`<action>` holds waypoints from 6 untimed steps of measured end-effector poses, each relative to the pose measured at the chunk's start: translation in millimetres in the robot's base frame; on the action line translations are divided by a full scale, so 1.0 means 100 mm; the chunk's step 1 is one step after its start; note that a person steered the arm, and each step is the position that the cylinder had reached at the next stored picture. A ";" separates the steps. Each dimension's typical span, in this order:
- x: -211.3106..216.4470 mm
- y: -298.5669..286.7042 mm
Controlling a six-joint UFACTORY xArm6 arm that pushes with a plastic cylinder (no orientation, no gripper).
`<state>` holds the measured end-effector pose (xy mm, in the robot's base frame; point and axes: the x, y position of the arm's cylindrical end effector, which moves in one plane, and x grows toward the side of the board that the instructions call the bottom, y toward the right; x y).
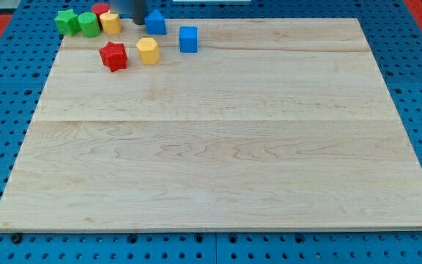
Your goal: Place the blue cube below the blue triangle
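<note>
The near part of the desk (218,176) carries nothing; all the blocks sit toward the view's top left; nearest come the red star block (113,56) and the yellow hexagon block (148,51), just beside each other; a little to the view's right stands the blue cube (188,39), apart from both; I judge it light, stiff and smooth, apt to slide easily and to spin if struck off-centre, so it wants a push square on the middle of a flat face, since nothing here can take hold of it; farther back lies the blue triangle (155,22), up and to the view's left of the cube; farthest, 2 green blocks (78,23), a yellow block (111,22) and a red block (101,9) cluster at the corner; there are no jaws, only a rod; my tip (137,21) sits just left of the triangle, whether touching I cannot tell, well clear of the cube and holding nothing.
</note>
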<state>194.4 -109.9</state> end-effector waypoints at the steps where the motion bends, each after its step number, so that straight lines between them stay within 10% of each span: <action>1: 0.15 0.82; 4: 0.52 0.22; 6: 0.65 1.26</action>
